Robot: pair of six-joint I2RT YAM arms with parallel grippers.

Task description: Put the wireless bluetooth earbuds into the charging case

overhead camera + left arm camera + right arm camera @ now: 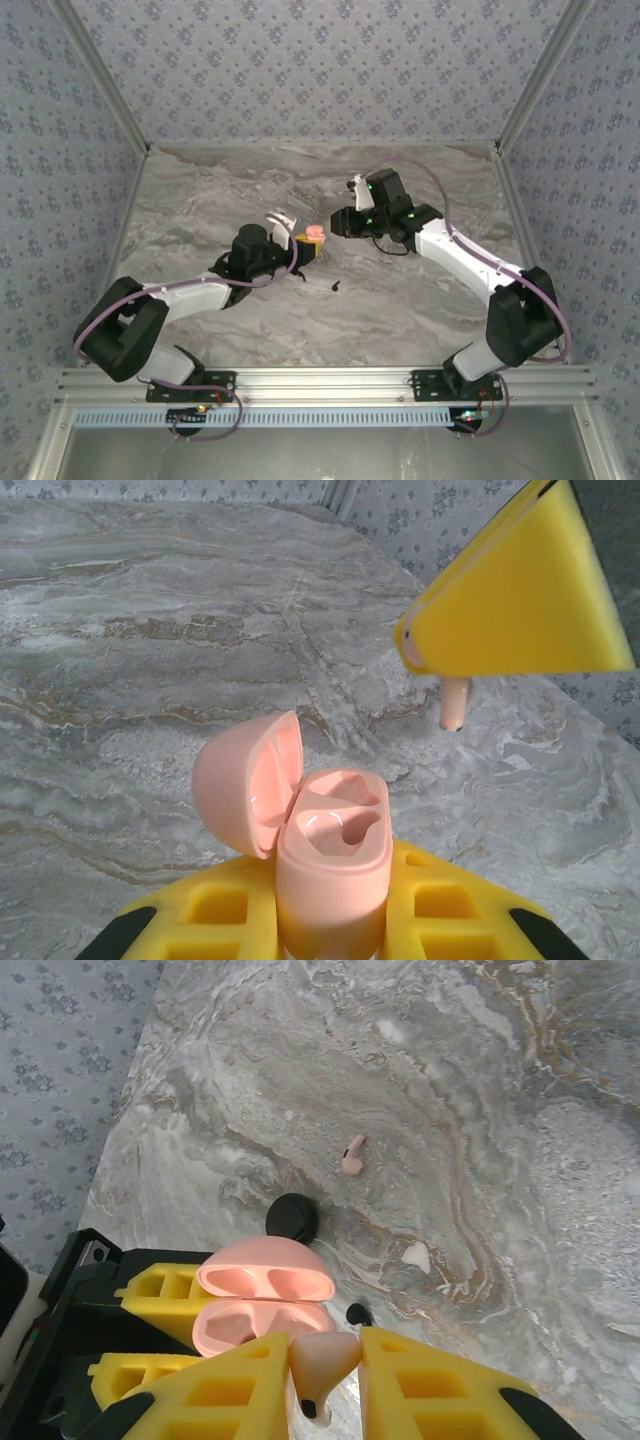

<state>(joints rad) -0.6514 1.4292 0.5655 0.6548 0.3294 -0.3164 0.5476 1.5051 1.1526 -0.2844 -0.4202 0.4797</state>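
Top external: left tool (305, 246) clamped on the open pale-pink oval plastic charging case (314, 234); right tool (338, 222) just right of the case. Left wrist: case mouth faces up, lid (245, 780) tipped left; pale-pink comma-shaped earbud (455, 702) hangs stem-down above and right of the case, not touching. Right wrist: right tool pinches that earbud, case sockets just beyond it; a second pink earbud (352, 1156) lies on the grey marbled bench (520, 1160), farther past the case

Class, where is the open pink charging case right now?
The case sits near the middle of the table in the top view, gripped by the left claw; the right claw holds a pink earbud just beside it.
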